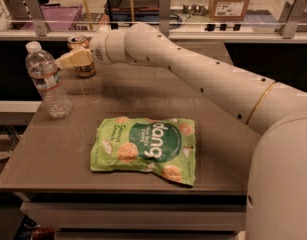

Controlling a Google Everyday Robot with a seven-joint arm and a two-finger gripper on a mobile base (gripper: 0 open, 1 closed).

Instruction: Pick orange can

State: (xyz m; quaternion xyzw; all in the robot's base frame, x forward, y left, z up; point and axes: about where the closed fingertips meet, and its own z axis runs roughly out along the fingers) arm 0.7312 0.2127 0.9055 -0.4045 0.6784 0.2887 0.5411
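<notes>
The orange can [85, 70] stands at the back left of the table, its silver top rim showing above my gripper. My gripper [74, 58] is at the can, crossing in front of its middle, at the end of the white arm [193, 79] that reaches in from the right. The middle of the can is hidden behind the gripper. The can is not held yet.
A clear plastic water bottle [45, 79] stands just left of the can and gripper. A green snack bag [145, 149] lies flat in the middle of the grey table [53, 159]. A counter with a glass rail runs behind the table.
</notes>
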